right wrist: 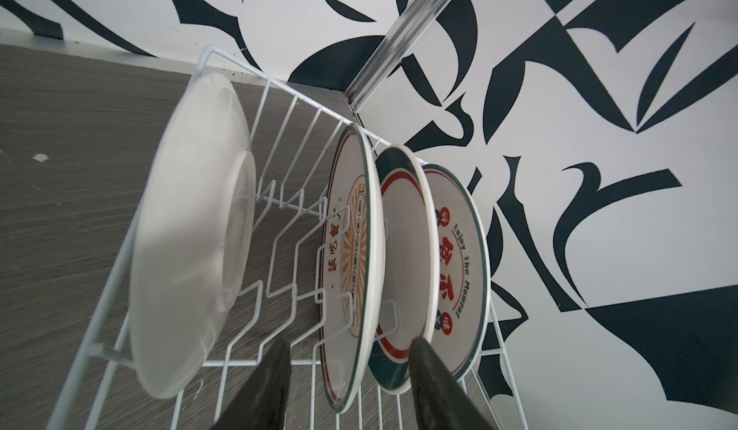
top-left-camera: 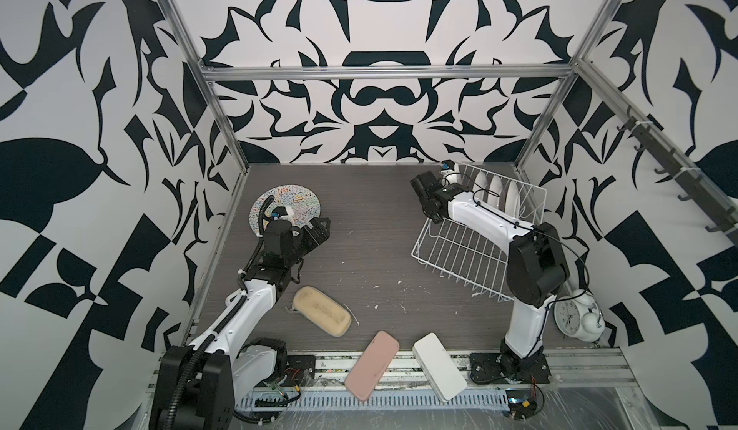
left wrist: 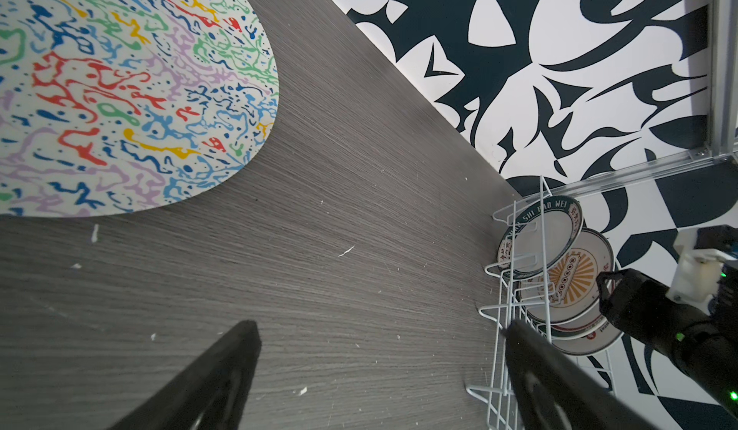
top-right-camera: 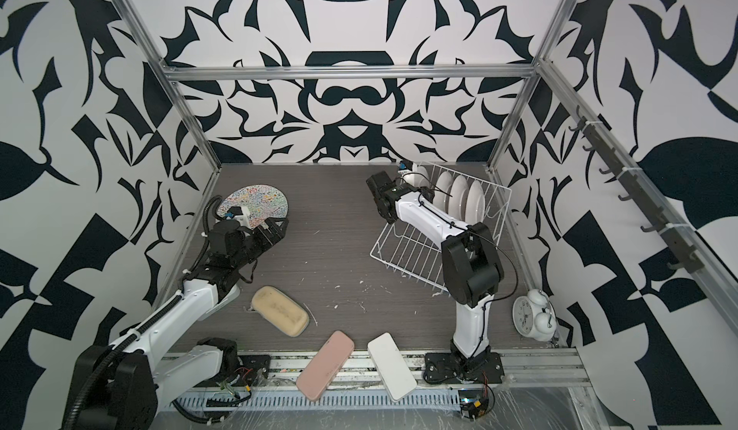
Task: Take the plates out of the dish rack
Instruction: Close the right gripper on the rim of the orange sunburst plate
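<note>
The white wire dish rack stands at the back right and holds several upright plates. My right gripper hangs over them, open. The lower rims of the sunburst plate and the green-red banded plate show between its fingers. A gap separates one finger from the sunburst plate. Beside these stand a white-backed plate and a red-character plate. The squiggle plate lies flat at the back left. My left gripper hovers open beside it, with nothing between its fingers.
A beige pad, a pink pad and a white pad lie near the front edge. A white alarm clock stands at the right, beside the right arm's base. Patterned walls close in the back and both sides.
</note>
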`<act>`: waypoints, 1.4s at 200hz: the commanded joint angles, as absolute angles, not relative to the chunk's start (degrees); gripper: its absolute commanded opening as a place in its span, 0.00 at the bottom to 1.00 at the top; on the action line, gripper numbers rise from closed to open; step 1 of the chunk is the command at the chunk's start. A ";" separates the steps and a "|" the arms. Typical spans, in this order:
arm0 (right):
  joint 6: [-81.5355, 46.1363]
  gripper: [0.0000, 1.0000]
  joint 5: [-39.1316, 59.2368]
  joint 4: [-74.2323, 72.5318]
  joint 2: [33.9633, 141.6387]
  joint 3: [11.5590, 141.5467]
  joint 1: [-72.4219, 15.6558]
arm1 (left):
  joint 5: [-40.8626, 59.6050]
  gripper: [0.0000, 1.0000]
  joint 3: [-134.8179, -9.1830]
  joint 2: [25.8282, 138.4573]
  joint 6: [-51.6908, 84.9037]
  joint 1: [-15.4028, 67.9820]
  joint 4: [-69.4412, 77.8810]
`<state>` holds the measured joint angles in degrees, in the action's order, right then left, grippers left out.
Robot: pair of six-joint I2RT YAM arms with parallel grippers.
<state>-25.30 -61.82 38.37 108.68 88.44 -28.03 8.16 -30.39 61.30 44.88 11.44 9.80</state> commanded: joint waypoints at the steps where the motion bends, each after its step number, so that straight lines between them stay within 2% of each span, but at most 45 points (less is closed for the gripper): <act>1: -25.22 0.52 -63.95 39.37 108.52 91.41 -26.92 | 8.00 1.00 -30.10 60.55 44.17 11.65 10.37; 75: -26.25 0.50 -63.29 38.52 110.99 91.68 -24.39 | 8.50 1.00 -31.46 61.35 43.92 11.61 9.76; 280: -28.13 0.28 -65.99 36.47 114.26 91.38 -21.88 | 8.99 1.00 -32.43 63.11 44.65 11.60 9.93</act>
<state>-27.03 -63.48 36.58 114.93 89.84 -22.06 8.56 -30.52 62.96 44.60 11.44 9.76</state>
